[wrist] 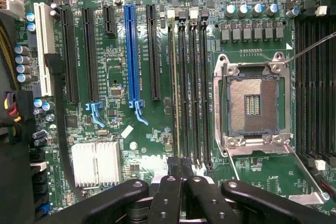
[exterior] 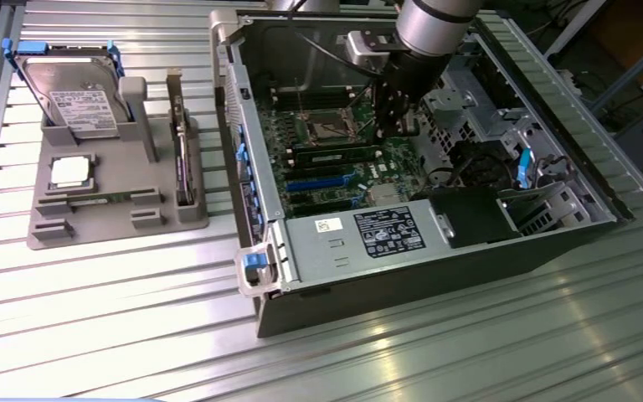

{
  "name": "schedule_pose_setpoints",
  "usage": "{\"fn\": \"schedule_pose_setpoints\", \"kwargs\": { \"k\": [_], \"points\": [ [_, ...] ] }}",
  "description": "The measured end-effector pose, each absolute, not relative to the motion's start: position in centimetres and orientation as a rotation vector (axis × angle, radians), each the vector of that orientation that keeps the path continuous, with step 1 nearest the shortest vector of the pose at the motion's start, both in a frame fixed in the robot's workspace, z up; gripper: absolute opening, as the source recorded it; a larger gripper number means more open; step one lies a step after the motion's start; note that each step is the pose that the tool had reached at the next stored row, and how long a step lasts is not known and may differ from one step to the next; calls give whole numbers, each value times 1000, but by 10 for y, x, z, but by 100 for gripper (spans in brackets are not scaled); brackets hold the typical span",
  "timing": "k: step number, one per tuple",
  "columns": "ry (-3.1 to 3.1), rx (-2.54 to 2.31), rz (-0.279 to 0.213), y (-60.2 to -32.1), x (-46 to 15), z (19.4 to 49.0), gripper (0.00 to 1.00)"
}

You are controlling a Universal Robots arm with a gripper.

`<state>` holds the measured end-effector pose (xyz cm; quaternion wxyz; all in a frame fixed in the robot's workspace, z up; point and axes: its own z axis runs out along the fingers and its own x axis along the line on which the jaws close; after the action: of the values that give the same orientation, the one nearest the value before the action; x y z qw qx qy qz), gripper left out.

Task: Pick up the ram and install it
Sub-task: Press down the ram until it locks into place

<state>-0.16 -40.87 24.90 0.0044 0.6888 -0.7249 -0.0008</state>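
A ram (wrist: 176,93) stands edge-on in the memory slot nearest the blue expansion slot (wrist: 132,51). In the exterior view it is a green stick with black chips (exterior: 333,157) on the motherboard inside the open case. My gripper (wrist: 184,167) is shut with its black fingers pressed together and nothing between them. It hangs just over one end of that ram; I cannot tell if it touches. From outside, the gripper (exterior: 394,126) reaches down into the case beside the processor socket (exterior: 327,128). Another thin stick (exterior: 183,163) stands upright in the grey holder.
The grey holder (exterior: 120,222) at the exterior view's left carries a hard drive (exterior: 76,96) with a blue-edged bracket and a square silver processor (exterior: 70,172). The empty socket (wrist: 253,100), three free memory slots (wrist: 197,87), a heatsink (wrist: 95,163) and the power supply (exterior: 372,234) surround the gripper.
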Motion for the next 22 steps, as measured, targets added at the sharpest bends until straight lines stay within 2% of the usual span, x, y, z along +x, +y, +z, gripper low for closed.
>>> {"fn": "schedule_pose_setpoints", "kwargs": {
  "k": [15,22],
  "points": [
    [-2271,2158,-2,-409,-2,231,11],
    [-2266,2153,-12,-409,-2,250,11]
  ]
}}
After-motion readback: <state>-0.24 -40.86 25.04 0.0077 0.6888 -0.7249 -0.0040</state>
